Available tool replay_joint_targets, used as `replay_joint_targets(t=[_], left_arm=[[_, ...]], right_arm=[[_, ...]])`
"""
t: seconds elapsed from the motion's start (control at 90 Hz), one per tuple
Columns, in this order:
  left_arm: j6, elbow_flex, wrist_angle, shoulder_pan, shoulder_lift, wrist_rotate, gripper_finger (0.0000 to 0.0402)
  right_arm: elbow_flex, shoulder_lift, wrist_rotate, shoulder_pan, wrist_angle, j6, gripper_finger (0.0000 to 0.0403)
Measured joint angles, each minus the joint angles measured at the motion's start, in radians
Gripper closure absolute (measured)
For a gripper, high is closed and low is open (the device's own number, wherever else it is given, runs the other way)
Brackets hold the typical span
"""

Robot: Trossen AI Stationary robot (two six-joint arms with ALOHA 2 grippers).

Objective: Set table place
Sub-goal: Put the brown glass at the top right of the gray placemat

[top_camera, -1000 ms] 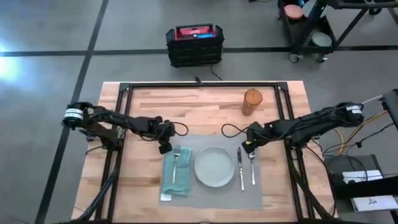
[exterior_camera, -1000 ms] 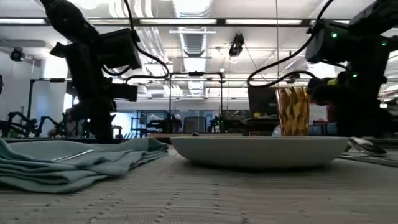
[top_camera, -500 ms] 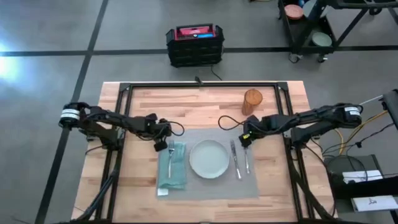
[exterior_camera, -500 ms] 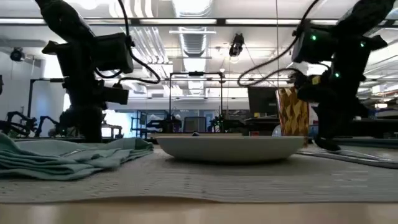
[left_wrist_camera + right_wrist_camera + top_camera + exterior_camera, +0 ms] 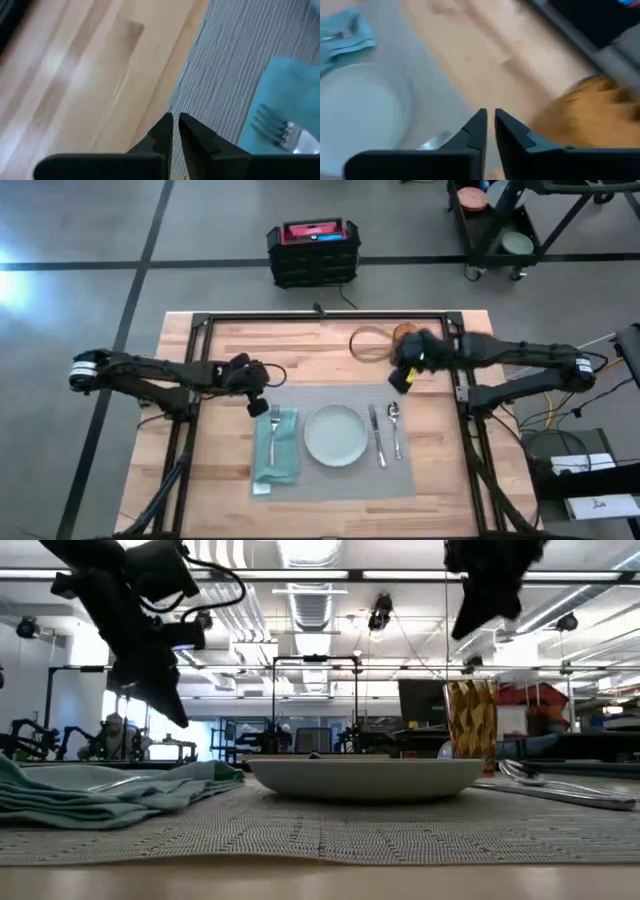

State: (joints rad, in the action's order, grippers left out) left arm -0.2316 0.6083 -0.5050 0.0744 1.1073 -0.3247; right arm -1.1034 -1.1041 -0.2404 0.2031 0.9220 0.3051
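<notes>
Two grippers hang above the table [image 5: 230, 340], and both have the fingers almost pressed together with nothing between them. The left gripper [image 5: 258, 408] is over the left far corner of the grey placemat [image 5: 335, 476]; the right gripper [image 5: 398, 380] is near the amber glass [image 5: 470, 727]. From above, the right arm covers most of this glass, but the low view shows it standing upright behind the pale plate [image 5: 335, 434]. The low view hides the placemat's far edge and cuts off both arms at the top. The fork [image 5: 272, 432] lies on the teal napkin [image 5: 277, 445] left of the plate, the knife [image 5: 376, 435] and the spoon [image 5: 394, 426] right of it. In the right wrist view the glass is only an orange blur.
</notes>
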Motion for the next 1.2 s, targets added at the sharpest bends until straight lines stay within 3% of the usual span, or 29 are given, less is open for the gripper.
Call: replay_joint_targets(t=[0.278,0.433,0.522,0.722,0.933,1.2], left_arm=[[-0.042,0.001,0.001,0.0,0.001,0.012,0.0314],[-0.043,0.001,0.001,-0.001,0.006,0.02,0.0289],[-0.043,0.001,0.005,-0.001,0.006,0.021,0.0279],[-0.043,0.002,0.005,-0.001,0.006,0.021,0.0271],[-0.04,0.002,0.008,-0.001,0.006,0.02,0.0283],[-0.036,0.003,0.041,-0.001,0.006,0.02,0.0284]], right_arm=[[-0.179,-0.19,0.065,0.297,0.236,-0.306,0.023],[-0.193,-0.294,0.199,0.395,0.259,-0.368,0.02],[-0.193,-0.339,0.221,0.419,0.256,-0.387,0.0198],[-0.191,-0.424,0.218,0.421,0.254,-0.424,0.024],[-0.191,-0.432,0.187,0.409,0.252,-0.442,0.0386],[-0.21,-0.352,0.225,0.244,0.255,-0.339,0.0399]])
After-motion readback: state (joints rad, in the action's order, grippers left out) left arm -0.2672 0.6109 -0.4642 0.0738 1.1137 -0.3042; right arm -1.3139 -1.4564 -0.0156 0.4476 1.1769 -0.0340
